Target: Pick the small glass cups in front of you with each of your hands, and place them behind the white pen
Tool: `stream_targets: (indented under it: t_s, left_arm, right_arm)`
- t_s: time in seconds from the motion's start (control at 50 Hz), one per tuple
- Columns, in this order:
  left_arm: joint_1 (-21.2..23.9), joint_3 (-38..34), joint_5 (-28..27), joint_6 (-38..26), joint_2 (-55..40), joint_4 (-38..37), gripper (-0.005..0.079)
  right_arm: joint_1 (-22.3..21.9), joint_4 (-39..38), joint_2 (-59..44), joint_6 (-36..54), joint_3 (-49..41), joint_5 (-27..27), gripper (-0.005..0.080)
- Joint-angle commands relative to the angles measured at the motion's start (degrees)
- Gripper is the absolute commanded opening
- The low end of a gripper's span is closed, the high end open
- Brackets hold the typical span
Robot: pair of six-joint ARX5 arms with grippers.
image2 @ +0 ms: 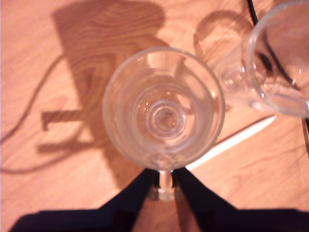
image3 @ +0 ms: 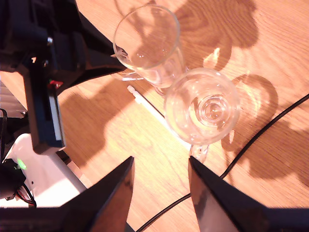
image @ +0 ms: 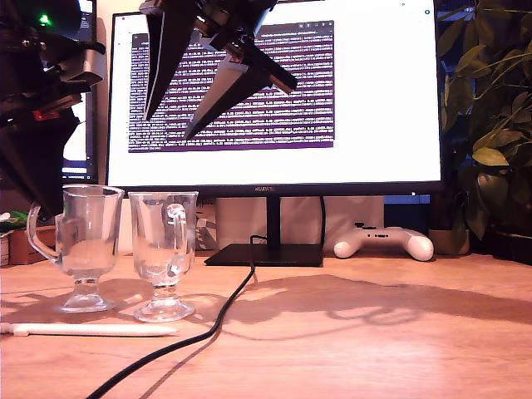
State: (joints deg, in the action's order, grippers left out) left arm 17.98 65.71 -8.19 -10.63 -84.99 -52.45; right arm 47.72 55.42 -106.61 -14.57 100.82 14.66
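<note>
On the exterior view's left, the first pincer [image: 37,199], largely cut off by the frame edge, is closed on the handle of the first glass cup [image: 86,248]. The second glass cup [image: 164,253] stands just beside it, both behind the white pen [image: 91,330] on the desk [image: 374,332]. The second pincer [image: 170,125] hangs above, jaws apart and empty.

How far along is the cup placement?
Done: nothing I can confirm. Both cups stand on the table, on the far side of the white pen in the exterior view.
In hand: my first gripper looks closed on the handle of the first cup, whose foot is on the table.
Left: my second gripper hangs open above the second cup, which is untouched.
</note>
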Motion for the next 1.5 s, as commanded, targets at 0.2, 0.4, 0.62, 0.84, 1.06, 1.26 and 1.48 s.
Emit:
stream_targets:
  t_s: [0.2, 0.4, 0.62, 0.84, 1.06, 1.26, 1.48]
  left_arm:
    - [0.04, -0.76, -0.42, 0.15, -0.11, -0.46, 0.0152]
    - [-0.09, -0.76, -0.35, 0.17, 0.96, -1.7, 0.0153]
    - [-1.77, -0.76, -0.33, 0.22, 5.79, -1.88, 0.0149]
    - [-4.55, -0.76, -0.48, 0.15, 11.78, -3.23, -0.0019]
    - [-9.14, -1.77, -6.82, -0.94, 16.46, -0.59, -0.0019]
    - [-14.58, -11.45, -10.03, -0.92, 20.2, 8.85, -0.0019]
    - [-18.82, -24.17, -11.34, 1.09, 24.09, 23.67, -0.0019]
  right_arm:
    - [0.09, 0.28, 0.94, 0.68, 0.59, 0.31, 0.0322]
    - [-0.24, 1.29, 0.96, 1.14, 0.59, 0.33, 0.0321]
    - [-1.51, 2.38, 2.58, 2.67, 0.59, 0.28, 0.0182]
    - [-4.35, 4.31, 5.03, 5.25, 0.59, -4.09, -0.0008]
    - [-6.27, 8.0, 6.19, 11.85, 0.48, -13.81, -0.0008]
    - [-10.91, 2.08, 6.78, 10.21, -3.89, -15.28, -0.0008]
    - [-18.08, -11.67, 11.06, 8.31, -16.74, -16.81, -0.0008]
